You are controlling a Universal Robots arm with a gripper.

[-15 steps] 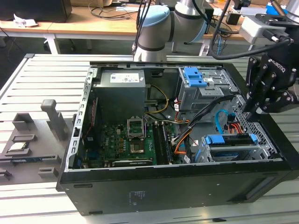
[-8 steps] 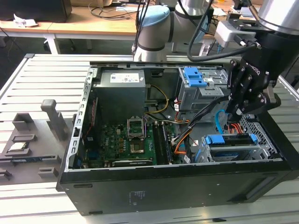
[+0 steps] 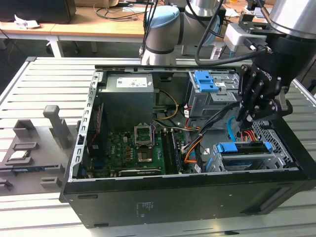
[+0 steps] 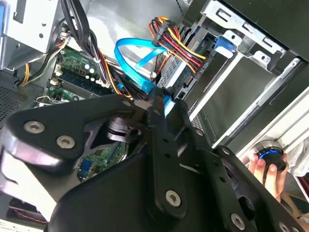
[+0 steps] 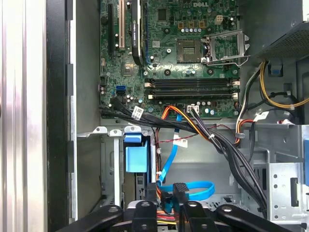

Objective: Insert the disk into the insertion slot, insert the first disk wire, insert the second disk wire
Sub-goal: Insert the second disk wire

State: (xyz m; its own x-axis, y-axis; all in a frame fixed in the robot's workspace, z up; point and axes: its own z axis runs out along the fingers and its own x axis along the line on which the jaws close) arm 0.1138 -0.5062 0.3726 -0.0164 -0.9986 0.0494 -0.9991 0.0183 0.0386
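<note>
One arm for you: exterior view has the gripper (image 3: 245, 117) down inside the open case, just above the disk (image 3: 242, 148) already seated in the insertion slot (image 3: 274, 159); second wrist view shows fingers (image 4: 161, 145) pinched on the blue cable (image 4: 133, 63); first wrist view shows the same grip (image 5: 165, 203).

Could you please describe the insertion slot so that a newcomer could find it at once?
Look inside the open computer case, at its near corner on the exterior view's right. The insertion slot is the low grey cage holding the disk; the taller cage is behind it.
</note>
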